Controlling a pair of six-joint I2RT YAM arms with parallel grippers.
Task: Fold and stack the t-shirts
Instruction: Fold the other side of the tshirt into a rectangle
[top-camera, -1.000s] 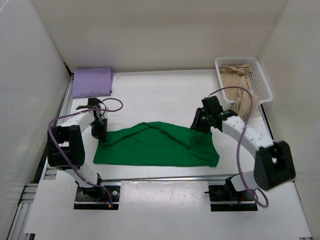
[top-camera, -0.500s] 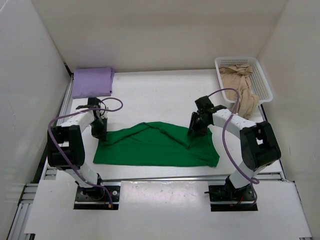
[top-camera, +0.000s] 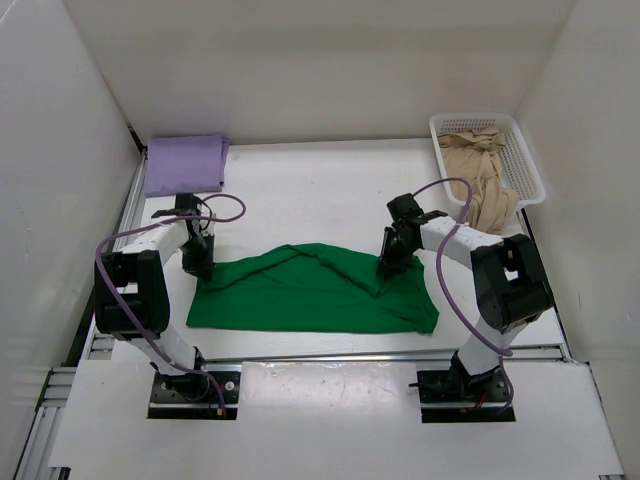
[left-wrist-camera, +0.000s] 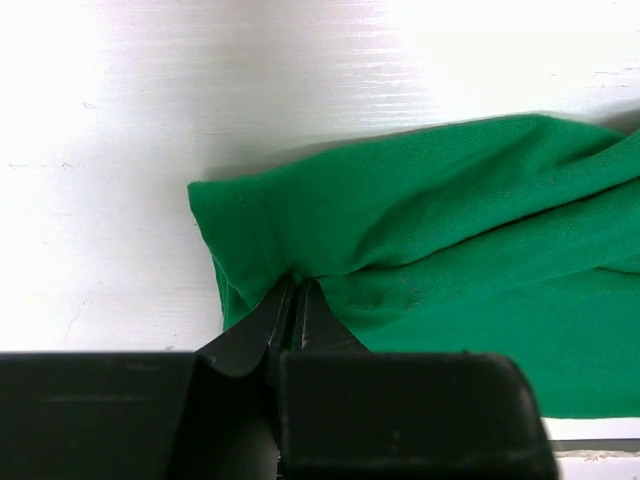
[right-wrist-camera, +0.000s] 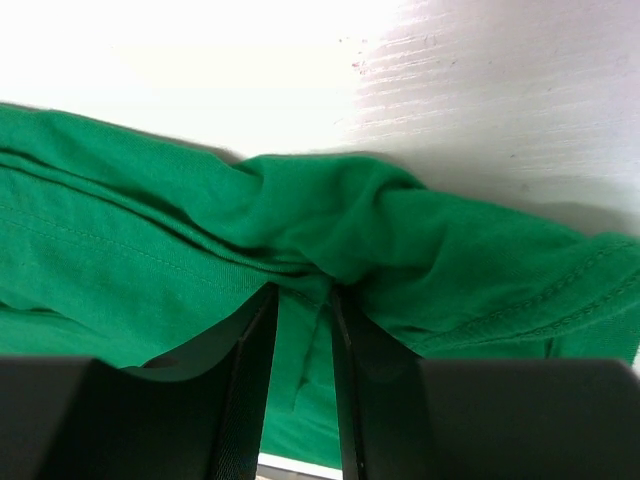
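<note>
Both arms at the green t-shirt (top-camera: 310, 295), preparing a fold.
From above, we see the left gripper (top-camera: 197, 262) and the right gripper (top-camera: 388, 268) at opposite ends of the shirt, which lies flat between them, probably so that one edge lifts evenly. Left wrist: the jaws pinch the sleeve hem tightly. Right wrist: the jaws stand narrow around a bunched fold; we cannot tell if they clamp it. No writing is visible anywhere.

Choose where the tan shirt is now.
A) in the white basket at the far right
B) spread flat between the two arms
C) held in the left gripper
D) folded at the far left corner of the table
A: the tan shirt lies crumpled in the white basket, one part hanging over its near rim.
</note>
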